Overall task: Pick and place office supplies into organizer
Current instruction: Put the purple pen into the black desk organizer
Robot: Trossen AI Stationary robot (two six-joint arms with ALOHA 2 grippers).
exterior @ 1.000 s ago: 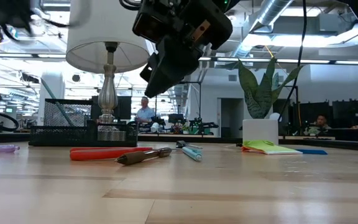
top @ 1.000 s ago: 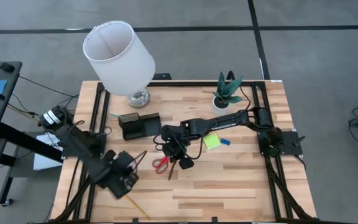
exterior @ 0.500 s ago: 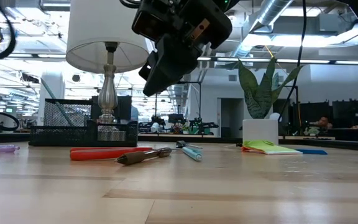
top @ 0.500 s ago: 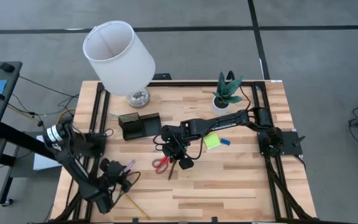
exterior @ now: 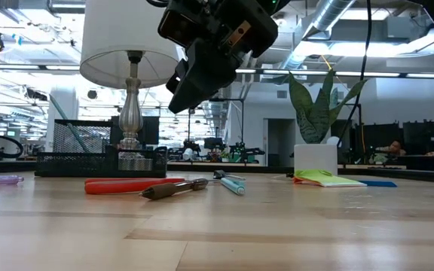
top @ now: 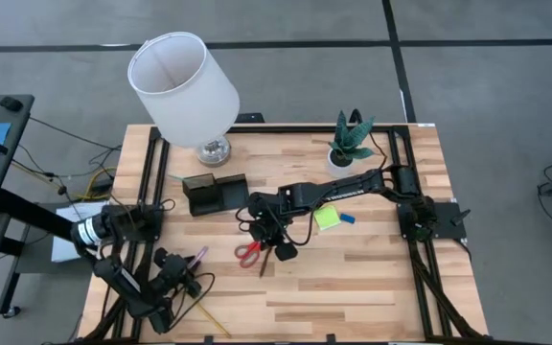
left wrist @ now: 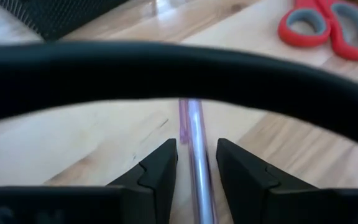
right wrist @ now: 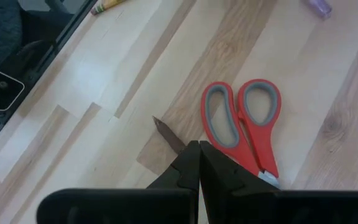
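Observation:
My left gripper (left wrist: 196, 163) is open near the table's near left corner (top: 186, 274). Its two fingers stand on either side of a pink pen (left wrist: 194, 134) that lies flat on the table (top: 197, 258). I cannot tell whether they touch it. My right gripper (right wrist: 199, 148) is shut and empty. It hangs above the table (exterior: 202, 71) over the red-handled scissors (top: 248, 252) and a dark pen (exterior: 175, 188), both flat on the wood. The black organizer (top: 214, 193) stands at the back, beside the lamp.
A white-shaded lamp (top: 182, 81) stands far left and a potted plant (top: 349, 142) far right. A lime sticky pad (top: 327, 218) and a blue eraser (top: 348, 218) lie right of the right gripper. A light-blue pen (exterior: 232, 184) lies by the scissors and a yellow pencil (top: 209, 321) near the front edge.
My left arm has swung back toward the table's near left corner and come down low, so its gripper now points along the pink pen. The pen, the scissors and the right gripper have stayed where they were.

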